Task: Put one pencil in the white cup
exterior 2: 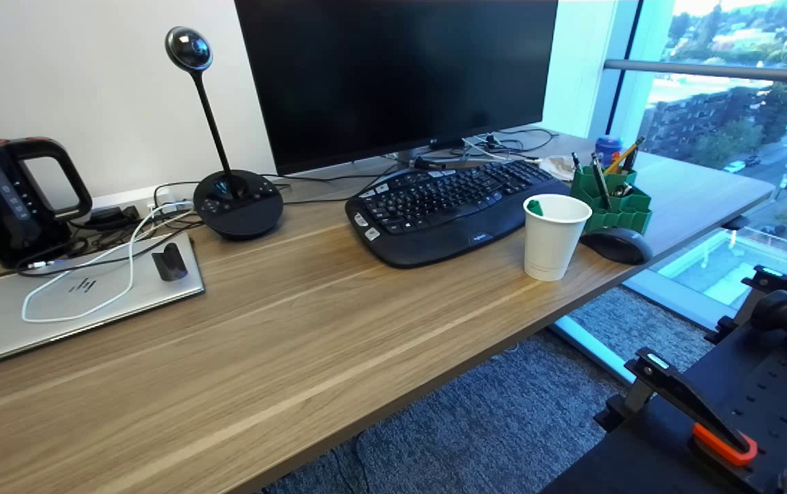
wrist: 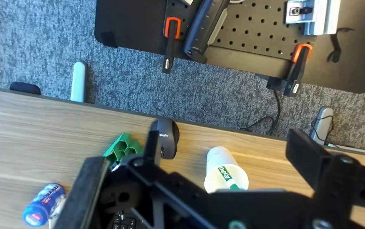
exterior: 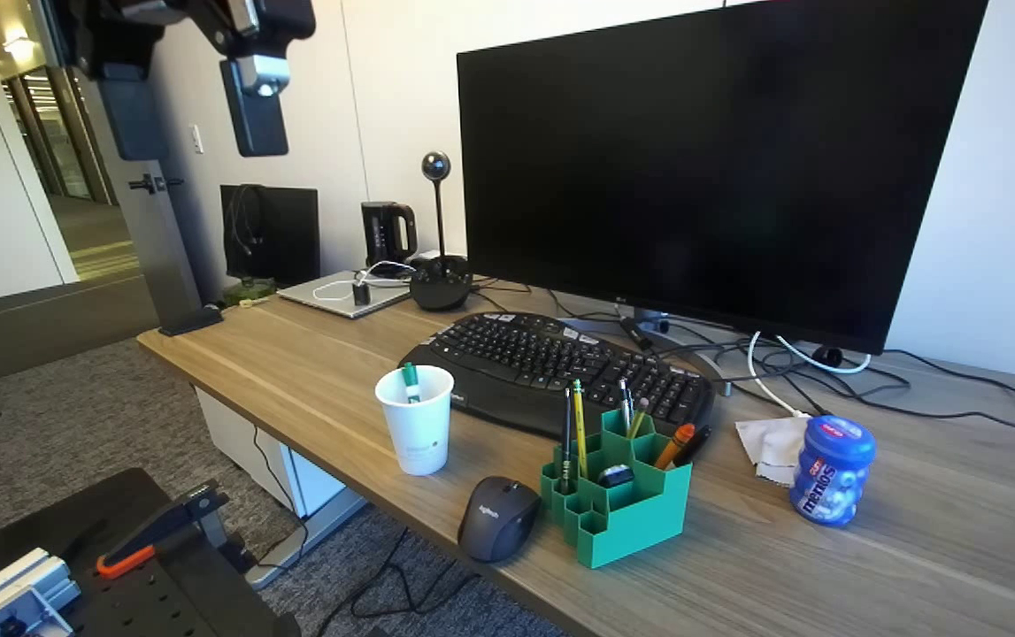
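Note:
The white cup (exterior: 419,438) stands upright on the desk; it also shows in an exterior view (exterior 2: 551,240) and the wrist view (wrist: 218,158). A green-capped Expo marker (wrist: 225,174) leans inside it. A yellow pencil (exterior: 580,429) and a dark pencil (exterior: 566,442) stand in the green organiser (exterior: 635,529), which also shows in an exterior view (exterior 2: 618,218). In the wrist view the organiser (wrist: 122,148) is partly hidden by a finger. My gripper (exterior: 195,133) is open and empty, high above the desk. In the wrist view the cup shows between the open fingers (wrist: 227,146).
A black mouse (exterior: 498,518) lies between cup and organiser at the desk's front edge. A keyboard (exterior: 560,372) lies behind the cup, with a large monitor (exterior: 702,168) behind that. A blue Mentos container (exterior: 833,469) stands beyond the organiser. A webcam stand (exterior 2: 239,202) and laptop (exterior 2: 91,295) sit farther along.

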{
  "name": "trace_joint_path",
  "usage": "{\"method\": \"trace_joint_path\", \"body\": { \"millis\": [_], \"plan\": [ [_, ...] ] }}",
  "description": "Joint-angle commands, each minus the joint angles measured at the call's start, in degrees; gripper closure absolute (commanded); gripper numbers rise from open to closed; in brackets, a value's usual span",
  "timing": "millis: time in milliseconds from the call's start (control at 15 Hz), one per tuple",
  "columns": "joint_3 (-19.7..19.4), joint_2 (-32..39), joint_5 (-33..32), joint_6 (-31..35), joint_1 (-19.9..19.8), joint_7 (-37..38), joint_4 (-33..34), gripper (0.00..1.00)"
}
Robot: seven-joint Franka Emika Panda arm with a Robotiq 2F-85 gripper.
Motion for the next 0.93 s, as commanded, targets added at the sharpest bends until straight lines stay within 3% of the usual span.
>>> {"method": "trace_joint_path", "body": {
  "millis": [0, 200, 267, 867],
  "plan": [
    [-1.6, -1.7, -1.2, -0.2, 0.9, -2.8, -1.2, 0.00],
    [-2.7, -1.6, 2.6, -7.5, 1.9, -3.9, 0.8, 0.00],
    [-1.7, -0.3, 0.4, -3.6, 1.1, -2.1, -0.3, 0.00],
    [-2.3, -0.9, 1.4, -6.0, 1.8, -2.7, 0.2, 0.00]
  ]
}}
